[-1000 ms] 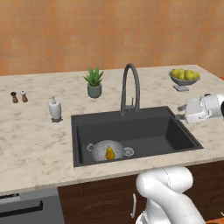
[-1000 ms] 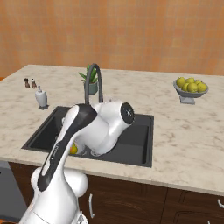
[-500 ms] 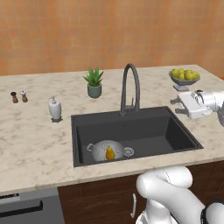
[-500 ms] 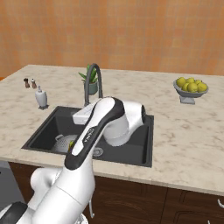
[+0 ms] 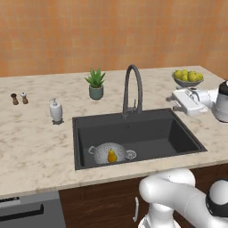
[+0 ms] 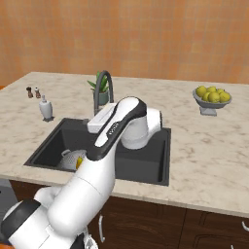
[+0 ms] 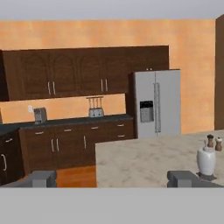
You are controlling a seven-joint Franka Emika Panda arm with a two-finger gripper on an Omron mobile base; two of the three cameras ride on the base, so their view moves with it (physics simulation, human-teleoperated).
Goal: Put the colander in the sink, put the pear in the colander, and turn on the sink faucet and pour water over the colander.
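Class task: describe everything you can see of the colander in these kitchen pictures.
The colander is a pale grey-white, round, perforated bowl with small side handles. It sits upright on the floor of the dark sink, in the front left part, beside the round drain. A small yellow pear rests inside it. No water is falling on it.

potted plant, soap dispenser, two shakers, footed fruit bowl on marble counter

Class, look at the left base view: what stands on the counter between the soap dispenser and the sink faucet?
A small potted plant stands between the soap dispenser and the sink faucet, set a little farther back toward the wall.
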